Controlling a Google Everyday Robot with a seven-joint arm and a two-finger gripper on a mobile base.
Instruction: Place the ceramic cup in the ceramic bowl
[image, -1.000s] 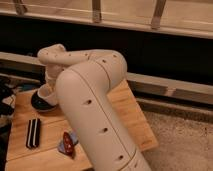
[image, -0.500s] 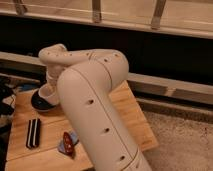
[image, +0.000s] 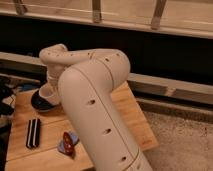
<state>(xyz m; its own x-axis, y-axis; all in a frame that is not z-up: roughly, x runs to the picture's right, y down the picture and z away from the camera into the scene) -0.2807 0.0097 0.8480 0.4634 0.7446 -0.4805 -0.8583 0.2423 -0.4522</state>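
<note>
Your gripper (image: 52, 84) sits at the far left end of the arm, low over the dark bowl (image: 38, 102), just behind the arm's elbow. Jaw state: cannot tell.

The cup (image: 48, 93) is pale and is tilted at the gripper, inside the outline of the bowl; its long axis is slanted, mouth tipped toward the upper left as far as you can see. The right side of the cup is cut off by the arm (image: 92, 107). Whether the cup rests on the bowl's floor or hangs just above it cannot be told.

The bowl lies at the back left of the wooden table (image: 132, 115). Only its left and front rim show; the rest is behind the cup and the arm.

Around it: a black striped block (image: 33, 133) lies flat on the table nearer the front left, long axis running front to back, well apart from the bowl. A small red object on something pale blue (image: 66, 142) lies at the front, just beside the arm's lower link; what these are is hard to make out. Dark shapes (image: 6, 95) crowd the left edge of the table, cut off by the picture border and not identifiable.

The big cream arm covers the table's middle and hides whatever lies there. Behind the table runs a dark wall with a pale ledge (image: 170, 87), and a railing (image: 150, 15) above.
</note>
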